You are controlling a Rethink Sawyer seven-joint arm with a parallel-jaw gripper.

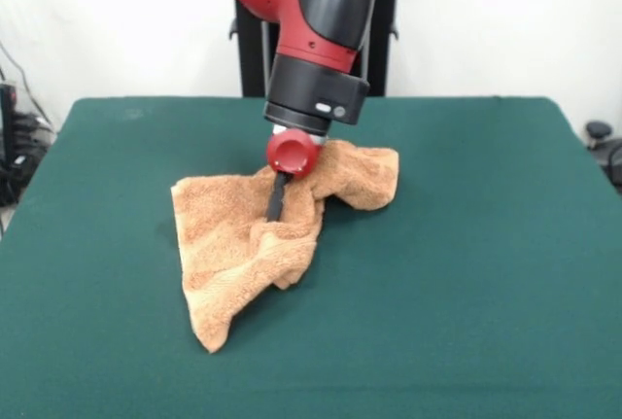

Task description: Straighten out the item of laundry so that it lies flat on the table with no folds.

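Observation:
The light orange-tan towel (255, 244) lies crumpled near the middle of the dark green table (466, 273). One part is bunched up at the back right. A folded, pointed flap reaches toward the table's front left. The red and black arm comes down from above over the towel's upper middle. My gripper (275, 213) shows as one thin dark bar below the red knob, with its tip in a raised ridge of the cloth. It looks shut on that ridge, and the towel's folds rise toward it.
The robot's black pedestal (255, 50) stands behind the table's far edge. Dark equipment and cables (17, 147) sit off the table's left side, and a dark object (604, 147) sits off its right side. Green surface surrounds the towel on all sides.

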